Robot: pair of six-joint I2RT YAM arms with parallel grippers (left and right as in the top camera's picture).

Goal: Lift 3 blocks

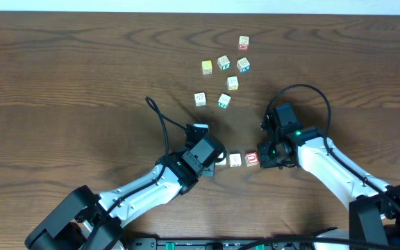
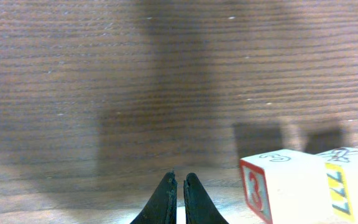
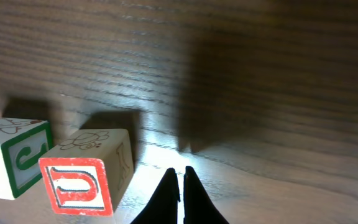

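Dark-brown wood-grain table [image 1: 61, 69] fills every view. A thin pale strip [image 1: 186, 5] runs along the far edge in the overhead; nothing else of the room shows.

Three blocks [image 1: 235, 160] sit in one short row nr the front edge, btwn the two arms, side by side w/ small gaps btwn them, all flat on the wood. The row's long axis runs L–R across the table, from arm to arm.
- Red-faced block [image 1: 251, 159]: R end, white mark up. In the R wrist view its near side shows a red-framed letter.
- Middle block [image 1: 236, 159]: cream top.
- Left-end block [image 1: 221, 159]: partly hidden under the L arm's head.

Left gripper [image 2: 178, 199]: fingers pressed together, nothing btwn them. The row lies off to their right in the wrist view, w/ a gap.

Right gripper [image 3: 180, 196]: also pinched together on nothing. The red-faced block lies just beside the tips, to their left, no contact visible.

Seven loose cubes [image 1: 232, 83] lie scattered further back, incl. a yellow-faced cube [image 1: 207, 67]. The nearest two are well apart from the row. A black cable [image 1: 160, 118] loops off the L arm over the wood, and another arcs above the R arm.
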